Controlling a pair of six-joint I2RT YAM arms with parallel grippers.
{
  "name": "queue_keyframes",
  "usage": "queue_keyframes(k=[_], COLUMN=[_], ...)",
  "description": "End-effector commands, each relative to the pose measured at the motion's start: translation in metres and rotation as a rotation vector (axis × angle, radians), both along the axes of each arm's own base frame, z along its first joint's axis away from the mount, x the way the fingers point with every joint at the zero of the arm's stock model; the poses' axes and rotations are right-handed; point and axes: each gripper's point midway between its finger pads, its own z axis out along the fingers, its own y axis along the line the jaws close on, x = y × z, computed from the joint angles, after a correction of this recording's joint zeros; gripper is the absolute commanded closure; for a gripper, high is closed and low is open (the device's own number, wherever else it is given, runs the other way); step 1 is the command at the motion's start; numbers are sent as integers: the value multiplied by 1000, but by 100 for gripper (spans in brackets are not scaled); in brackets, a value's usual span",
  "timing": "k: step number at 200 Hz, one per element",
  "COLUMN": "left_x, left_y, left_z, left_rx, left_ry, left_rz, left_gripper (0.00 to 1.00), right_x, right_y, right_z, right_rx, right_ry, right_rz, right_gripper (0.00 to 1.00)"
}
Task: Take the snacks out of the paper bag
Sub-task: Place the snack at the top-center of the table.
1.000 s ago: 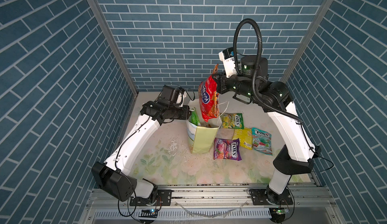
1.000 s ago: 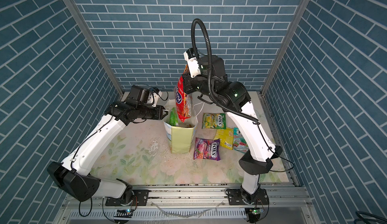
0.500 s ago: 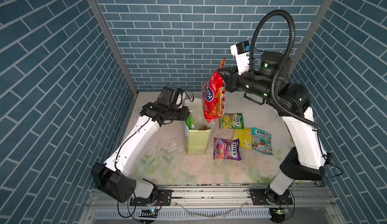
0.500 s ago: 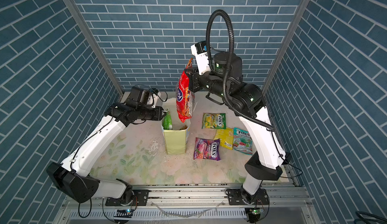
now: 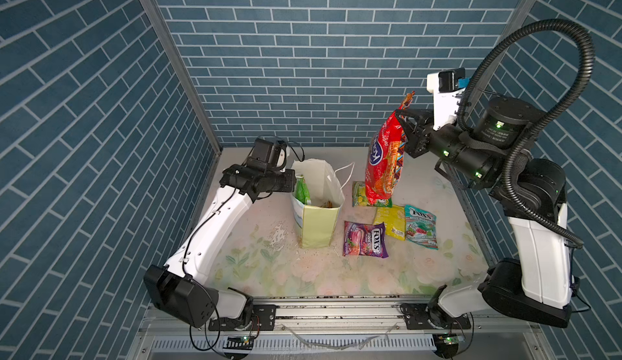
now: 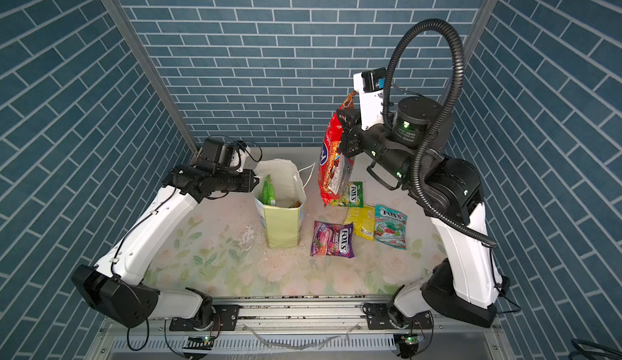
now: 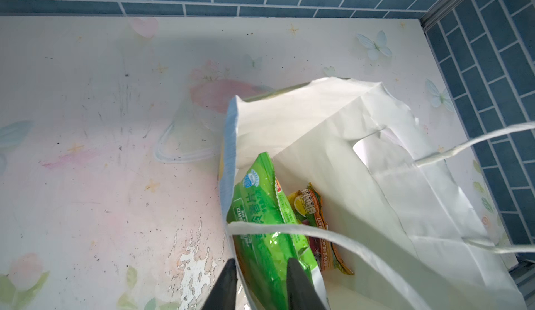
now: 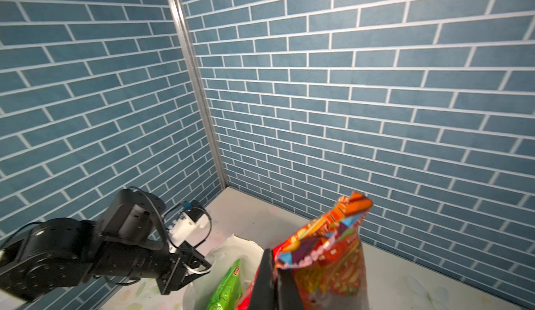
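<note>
Clamped shut with the right fingers (image 5: 404, 119) on the crumpled top edge of a large red packet (image 5: 383, 160). Hanging free in the air beside the paper bag (image 5: 318, 227), not inside it, with the lower end in front of a small green packet (image 5: 359, 195) in both top views.

Standing upright near the middle of the surface (image 5: 303, 274), mouth open, white inside, pale green outside. Draped across the opening in the left wrist view: one white cord handle (image 7: 318, 236).

Reaching to the bag's rim from the left arm's side with the left fingers (image 7: 227, 285). Set narrow, one outside the bag's wall and the other inside against a green chip packet (image 7: 260, 221). Cannot tell whether pressing on wall and packet or only straddling them.

Inside the bag: the green chip packet on end, top just below the rim, and an orange packet (image 7: 312, 207) lower down beside it.

Lying flat on the surface on the right arm's side of the bag:
- a purple packet (image 5: 365, 244), just beside the bag's foot
- a yellow packet (image 5: 390, 222), a little farther out
- a teal-and-white packet (image 5: 420, 227), edge against the yellow one
- the small green packet, behind these, toward the back wall
</note>
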Motion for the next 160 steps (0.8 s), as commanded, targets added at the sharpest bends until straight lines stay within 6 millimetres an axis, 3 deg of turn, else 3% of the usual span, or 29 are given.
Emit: queue_keyframes(k=[1,61,160], left_x=[-5,-6,-8], left_y=[14,24,38], left_z=[0,-4,-11], left_rx=[28,40,48], left_ry=[2,9,35], left_rz=[19,45,72], left_gripper=[69,69,69], right_x=[5,51,141], right_y=[-31,-40,-10], right_z=[28,-28,-131], right_rx=[20,-146,-99], right_ry=[-110,23,330], right_rz=[-146,-306,-216], right_gripper=[100,100,100])
